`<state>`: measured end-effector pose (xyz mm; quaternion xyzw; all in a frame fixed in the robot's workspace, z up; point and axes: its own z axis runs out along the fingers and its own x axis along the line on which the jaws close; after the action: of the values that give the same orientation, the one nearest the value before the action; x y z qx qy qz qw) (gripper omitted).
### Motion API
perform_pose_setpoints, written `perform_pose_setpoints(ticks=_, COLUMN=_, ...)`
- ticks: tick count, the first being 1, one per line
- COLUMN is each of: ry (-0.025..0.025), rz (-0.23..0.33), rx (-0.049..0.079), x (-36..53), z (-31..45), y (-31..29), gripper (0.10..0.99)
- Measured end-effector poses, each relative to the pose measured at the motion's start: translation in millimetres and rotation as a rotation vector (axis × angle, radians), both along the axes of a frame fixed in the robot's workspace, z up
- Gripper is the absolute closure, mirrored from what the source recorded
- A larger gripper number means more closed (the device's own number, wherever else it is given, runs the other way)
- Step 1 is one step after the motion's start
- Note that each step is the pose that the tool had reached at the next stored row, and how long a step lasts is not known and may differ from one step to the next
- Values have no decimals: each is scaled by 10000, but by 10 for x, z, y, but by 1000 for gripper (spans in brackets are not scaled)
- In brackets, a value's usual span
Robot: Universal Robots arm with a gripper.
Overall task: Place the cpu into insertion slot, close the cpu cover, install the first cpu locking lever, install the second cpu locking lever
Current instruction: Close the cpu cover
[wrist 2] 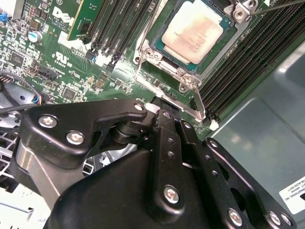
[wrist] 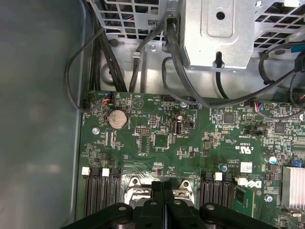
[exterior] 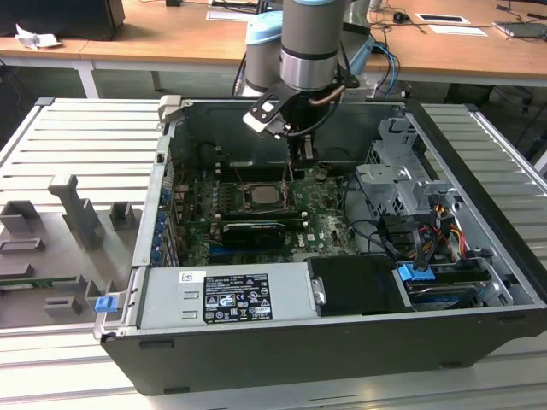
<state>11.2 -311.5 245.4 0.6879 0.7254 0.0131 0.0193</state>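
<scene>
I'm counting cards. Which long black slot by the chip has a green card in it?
The one farthest from the chip, on its side away from the grey wall: a green card stands in it; others look empty.

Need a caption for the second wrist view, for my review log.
Shut hand above the green board, close to a wire lever beside the seated cpu.

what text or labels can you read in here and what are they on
nothing reads clearly:
power supply label: print too small to read
white logo on the green board: partly covered, not readable whole
cpu: markings too faint
case sticker: cut off, too small
</scene>
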Motion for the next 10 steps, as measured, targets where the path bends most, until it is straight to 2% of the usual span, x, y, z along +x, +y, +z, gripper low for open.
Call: perform_pose_setpoints(ticks=10, ry=-1, rz=0, rx=0, x=-43, z=-1, y=0, gripper=980)
